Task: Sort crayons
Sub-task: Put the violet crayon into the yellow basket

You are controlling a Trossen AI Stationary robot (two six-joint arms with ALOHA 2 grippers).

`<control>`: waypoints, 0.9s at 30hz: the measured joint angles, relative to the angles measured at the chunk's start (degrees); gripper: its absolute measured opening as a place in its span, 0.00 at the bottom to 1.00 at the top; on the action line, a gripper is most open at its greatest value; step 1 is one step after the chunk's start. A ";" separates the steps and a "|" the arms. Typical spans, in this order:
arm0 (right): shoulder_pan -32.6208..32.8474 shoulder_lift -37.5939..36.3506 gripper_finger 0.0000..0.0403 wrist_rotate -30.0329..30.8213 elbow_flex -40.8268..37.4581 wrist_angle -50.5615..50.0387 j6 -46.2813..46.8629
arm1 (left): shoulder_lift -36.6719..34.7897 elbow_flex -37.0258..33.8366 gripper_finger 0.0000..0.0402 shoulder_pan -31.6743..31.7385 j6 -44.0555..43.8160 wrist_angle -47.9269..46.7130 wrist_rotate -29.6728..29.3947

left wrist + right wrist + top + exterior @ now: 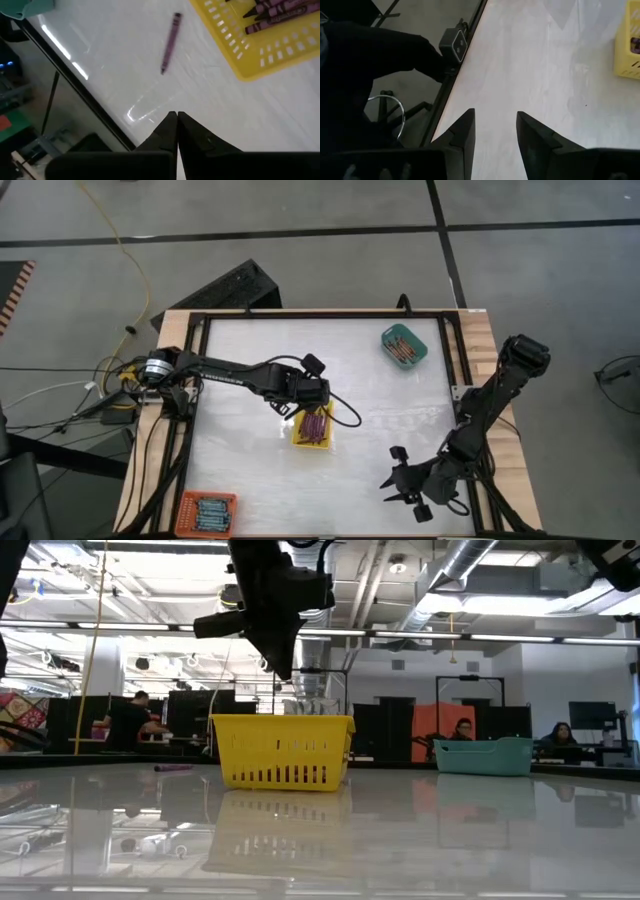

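Overhead view: the left gripper [312,402] hangs over the table's [400,420] centre, fingers pressed together and holding nothing, just at 11 o'clock of the yellow tray [313,428]. Purple crayons [317,423] fill that tray. One loose purple crayon [170,42] lies on the bare surface — apart from the fingertips and beside the tray. The right gripper [393,475] waits near the 5 o'clock edge, fingers spread and empty. A teal tray [404,346] sits toward 1 o'clock, an orange tray [206,512] toward 7 o'clock.
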 joint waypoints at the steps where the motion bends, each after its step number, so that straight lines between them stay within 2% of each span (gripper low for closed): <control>1: 0.06 0.00 0.34 -0.01 0.00 0.00 -0.01 | -0.01 0.00 0.00 0.00 0.01 -0.10 -0.05; 5: 0.32 0.00 0.34 0.01 0.00 -0.03 -0.06 | 0.00 0.00 0.00 0.00 -0.67 -0.40 0.14; 7: 0.32 0.00 0.34 0.26 0.00 -0.62 -0.06 | 0.00 0.00 0.00 0.65 -3.79 0.07 1.55; 10: 0.30 0.00 0.34 3.08 0.00 -2.06 0.88 | 0.00 0.00 0.00 4.68 -13.97 3.64 12.15; 12: 0.00 0.00 0.34 4.51 -0.02 -3.89 2.05 | 1.47 0.39 0.03 7.43 -15.20 3.92 15.85; 14: -1.25 0.00 0.34 8.51 -0.02 -6.90 3.69 | 3.57 0.78 0.09 9.59 -16.03 3.91 16.82; 16: -3.89 0.00 0.34 16.87 -0.02 -11.41 6.64 | 5.16 1.29 0.18 11.19 -18.45 3.26 19.20; 18: -9.37 -0.45 0.34 20.76 -0.02 -15.38 8.11 | 5.33 1.72 0.27 12.92 -21.20 2.76 20.87; 20: -17.18 -1.51 0.34 20.73 -0.04 -18.89 10.35 | 5.22 1.82 0.34 14.49 -23.83 0.86 20.87; 23: -29.57 -2.74 0.34 14.83 -0.04 -19.10 5.07 | 5.13 1.73 0.41 16.17 -26.91 -3.18 20.01; 27: -45.14 -3.10 0.34 2.11 -0.02 -17.30 -3.42 | 2.84 2.64 0.42 17.50 -29.76 -8.17 20.41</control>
